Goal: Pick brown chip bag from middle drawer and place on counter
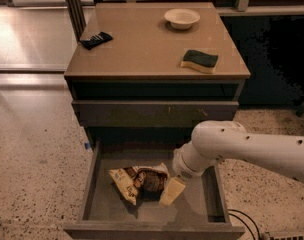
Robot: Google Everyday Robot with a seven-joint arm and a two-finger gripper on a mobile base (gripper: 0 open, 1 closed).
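Well, the brown chip bag (140, 181) lies crumpled on the flat bottom of the open middle drawer (90, 186), a little left of centre. It has dark print across its cream foil, but I cannot read any of it from here. The white arm (252, 149) reaches in from the right, and the gripper (172, 191) hangs low inside the drawer, just beside the bag's right edge. I cannot tell whether they touch, but the gripper is parted. Above, on the glossy tan counter (142, 44), sit a pale bowl (182, 18), a green-and-yellow sponge (199, 60) and a small black packet (96, 39), none with legible writing.
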